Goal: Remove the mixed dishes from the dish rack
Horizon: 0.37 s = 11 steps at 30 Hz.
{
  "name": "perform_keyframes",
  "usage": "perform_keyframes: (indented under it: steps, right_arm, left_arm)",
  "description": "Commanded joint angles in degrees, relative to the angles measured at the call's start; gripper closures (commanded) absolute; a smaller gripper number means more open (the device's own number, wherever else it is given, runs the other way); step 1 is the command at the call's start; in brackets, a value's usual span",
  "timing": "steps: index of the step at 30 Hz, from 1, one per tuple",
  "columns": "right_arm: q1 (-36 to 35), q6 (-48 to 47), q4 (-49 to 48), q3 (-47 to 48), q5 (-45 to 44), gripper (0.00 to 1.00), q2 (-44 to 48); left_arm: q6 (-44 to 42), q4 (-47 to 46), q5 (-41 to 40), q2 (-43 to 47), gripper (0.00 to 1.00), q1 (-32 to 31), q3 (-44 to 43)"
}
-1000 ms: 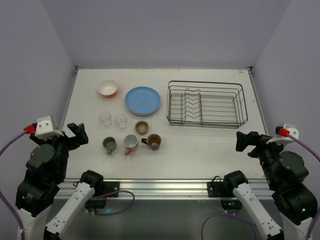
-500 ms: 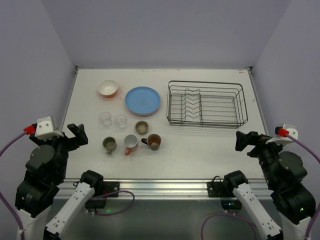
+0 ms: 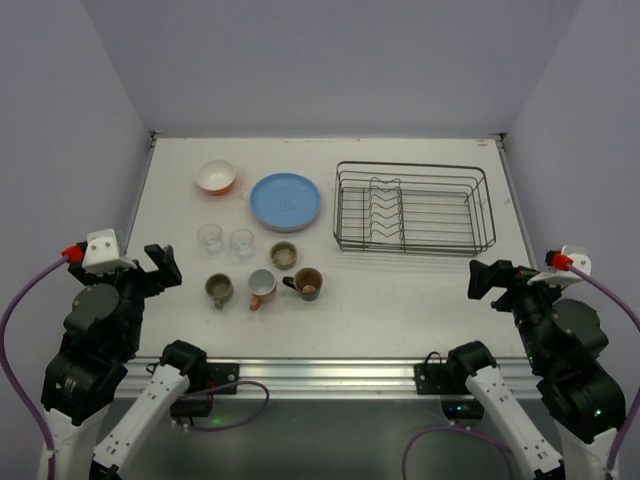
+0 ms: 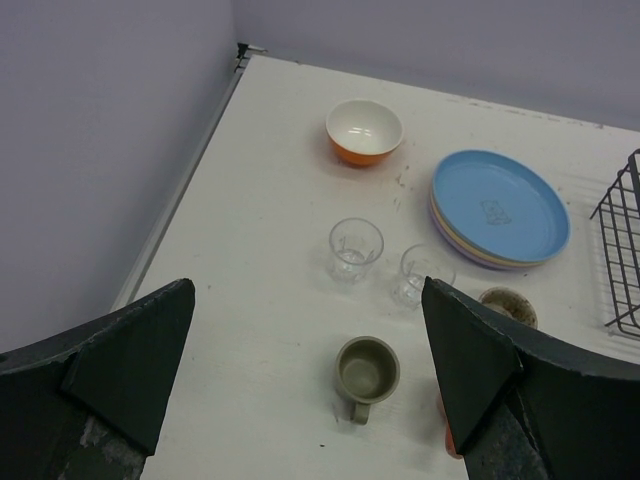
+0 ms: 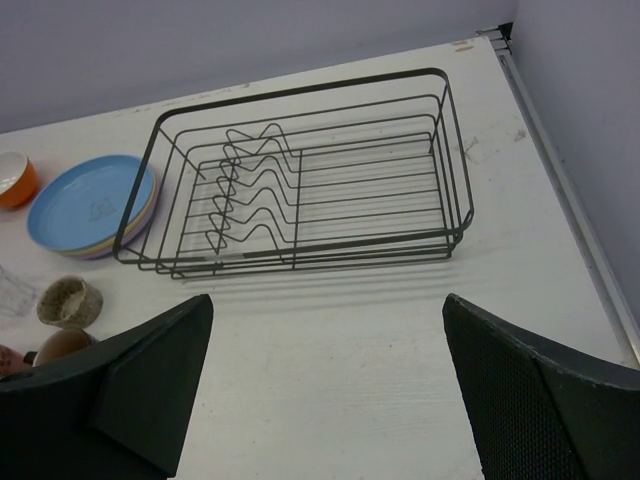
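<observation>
Dishes [image 3: 285, 200] all stand on the table [image 3: 400, 290], left of the rack [image 3: 414, 208], which sits at the far right. From above, the plates make one stack with the blue one on top, just beside the rack. The bowl [image 3: 216, 177] is left of them. Nearer, the two glasses [image 3: 210, 237] stand side by side, with the beige mug [image 3: 284, 255] to their right. In the nearest row are the olive mug [image 3: 218, 290], pink mug [image 3: 262, 287] and brown mug [image 3: 307, 283]. The left gripper [image 3: 158, 268] and right gripper [image 3: 487, 280] hang at the table's near corners, jaws spread and grasping nothing.

On the left wrist view, the left gripper [image 4: 306, 290] is released wide, well apart from the dishes. Between its fingers [image 4: 130, 360] lie the bowl [image 4: 364, 130], the glasses [image 4: 356, 248] and the olive mug [image 4: 367, 370], and beyond the right finger the plates [image 4: 500, 208], with tan and lilac edges under the blue. The beige mug [image 4: 508, 305] shows beside the right finger, and a corner of the rack [image 4: 625, 250] at the right edge.

On the right wrist view, the right gripper [image 5: 328, 300] is likewise released, above bare table. The rack [image 5: 297, 200] lies beyond it, its prongs upright in the left half. The plates [image 5: 92, 205] lie just beside its left end, with the bowl [image 5: 15, 178], beige mug [image 5: 70, 300] and brown mug [image 5: 60, 345] at the left edge.
</observation>
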<state>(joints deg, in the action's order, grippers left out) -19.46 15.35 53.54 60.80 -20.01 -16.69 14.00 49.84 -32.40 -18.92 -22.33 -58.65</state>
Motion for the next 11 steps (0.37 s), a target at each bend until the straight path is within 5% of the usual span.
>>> perform_keyframes:
  steps: [1, 11]
  right_arm:
    - [0.0, 0.3, -2.9, -0.4, -0.1, 0.01, 0.5]
    - [0.0, -0.1, -2.9, -0.2, 0.3, 0.01, -1.4]
  left_arm:
    - [-1.2, -3.4, -0.5, -0.8, 0.00, -0.4, 0.6]
    - [-1.2, -4.7, 0.6, -1.1, 0.00, -0.4, 1.7]
